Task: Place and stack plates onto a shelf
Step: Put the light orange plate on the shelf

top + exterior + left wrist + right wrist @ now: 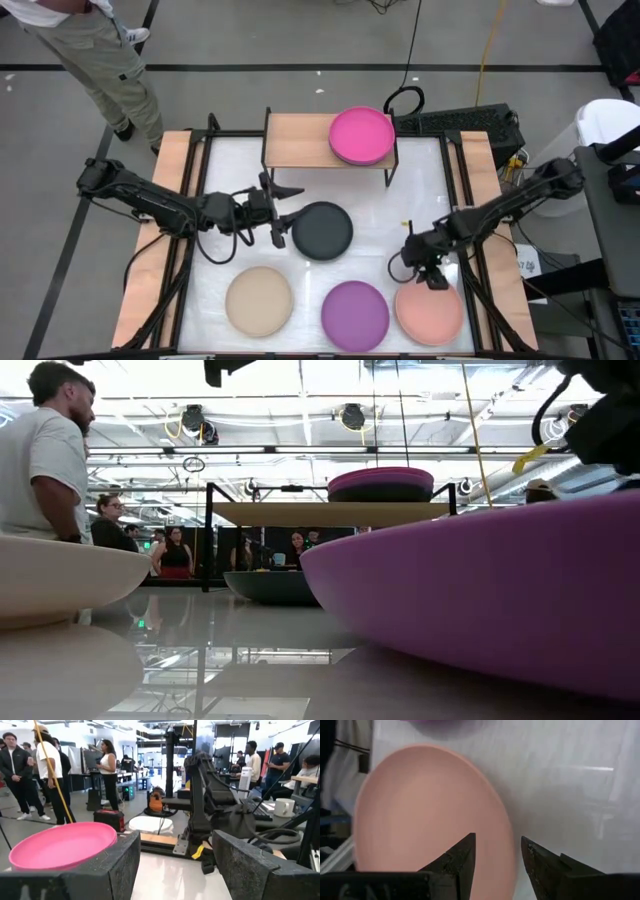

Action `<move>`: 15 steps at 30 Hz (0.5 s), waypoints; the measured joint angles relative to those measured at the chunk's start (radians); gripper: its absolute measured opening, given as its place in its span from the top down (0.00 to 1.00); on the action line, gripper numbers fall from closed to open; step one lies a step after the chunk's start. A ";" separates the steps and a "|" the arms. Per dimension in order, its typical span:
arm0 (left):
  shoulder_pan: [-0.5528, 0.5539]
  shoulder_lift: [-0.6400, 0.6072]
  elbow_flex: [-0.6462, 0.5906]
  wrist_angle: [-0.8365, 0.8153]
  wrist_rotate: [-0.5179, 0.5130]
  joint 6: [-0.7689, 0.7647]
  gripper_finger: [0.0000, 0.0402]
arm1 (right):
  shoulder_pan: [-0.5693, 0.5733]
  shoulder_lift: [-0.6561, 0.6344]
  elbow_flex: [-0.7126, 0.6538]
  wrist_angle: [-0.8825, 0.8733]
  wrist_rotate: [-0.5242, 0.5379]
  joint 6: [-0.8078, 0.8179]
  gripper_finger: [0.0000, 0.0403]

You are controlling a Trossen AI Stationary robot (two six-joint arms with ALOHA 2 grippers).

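Note:
The light-wood shelf [300, 140] stands at the table's far edge. On its right half sits a stack of plates with a magenta one [361, 135] on top. A dark grey plate [322, 230] lies flat at mid table, and along the near edge lie the beige [259, 300], purple [355, 315] and salmon [429, 312] plates. My left gripper [283, 226] is open and level, just left of the dark plate's rim, and I see no touch. My right gripper [497, 865] is open and points down, with its fingers on either side of the salmon plate's far-left rim [509, 845].
The shelf's left half [295, 135] is bare wood. White tabletop lies free between the dark plate and the right arm [500, 210]. A person [100, 60] stands beyond the table's far left corner. More people stand in the room behind.

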 joint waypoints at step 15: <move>-0.003 0.000 0.000 -0.013 0.002 -0.022 0.38 | 0.058 0.128 0.000 0.036 0.141 0.024 0.75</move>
